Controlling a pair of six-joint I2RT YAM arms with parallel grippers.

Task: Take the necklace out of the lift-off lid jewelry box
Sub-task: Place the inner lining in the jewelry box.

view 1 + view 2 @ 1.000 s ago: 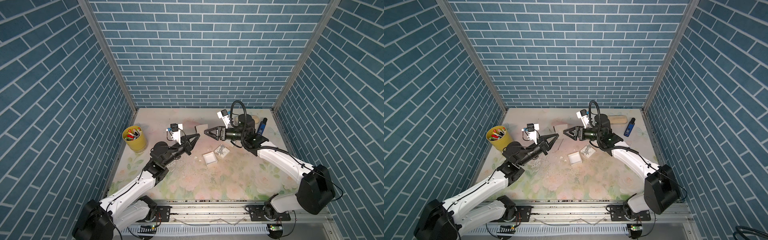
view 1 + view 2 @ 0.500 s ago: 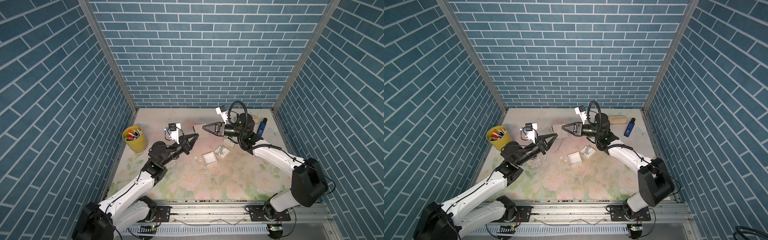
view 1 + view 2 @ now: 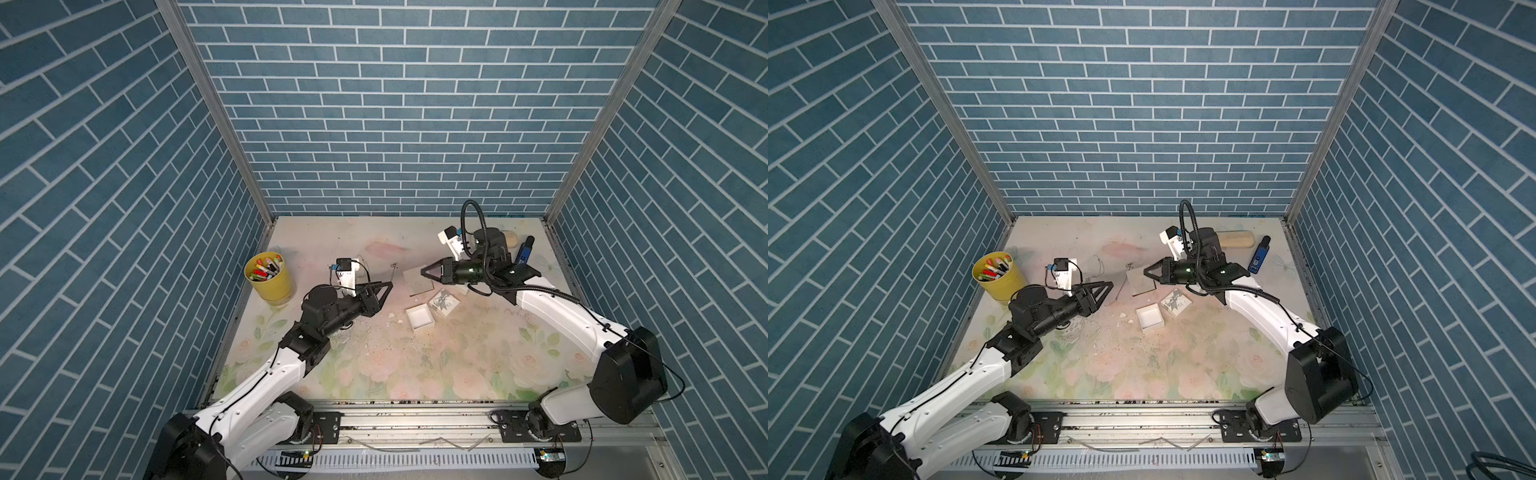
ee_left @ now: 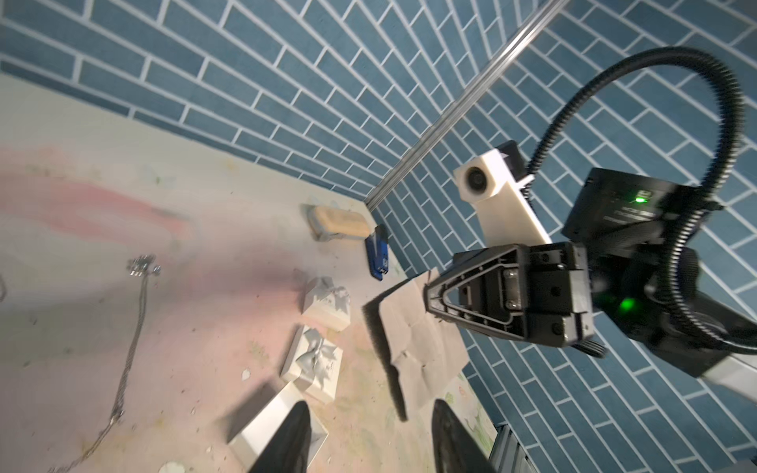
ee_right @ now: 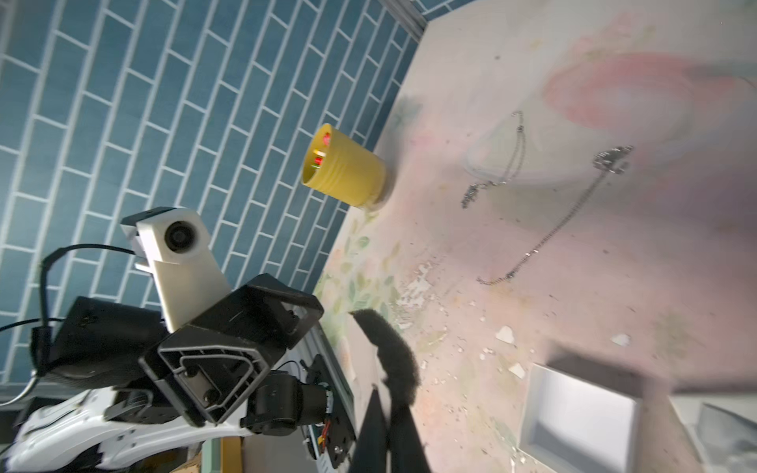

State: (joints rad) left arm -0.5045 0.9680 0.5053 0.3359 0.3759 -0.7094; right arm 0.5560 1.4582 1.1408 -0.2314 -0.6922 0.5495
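Necklace (image 4: 135, 327) lies stretched out on the worktop (image 3: 374, 365) near the open, empty box (image 3: 420, 316), so removal looks done; left pincer (image 4: 370, 409) stands apart holding nothing, right pincer (image 3: 424, 272) is clamped on the grey foam insert (image 4: 413, 340) just beyond that box.

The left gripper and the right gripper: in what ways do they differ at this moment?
The left gripper is open; the right gripper is shut. The left gripper holds nothing; the right gripper pinches the edge of a grey foam pad. Both are black and point toward each other above the table.
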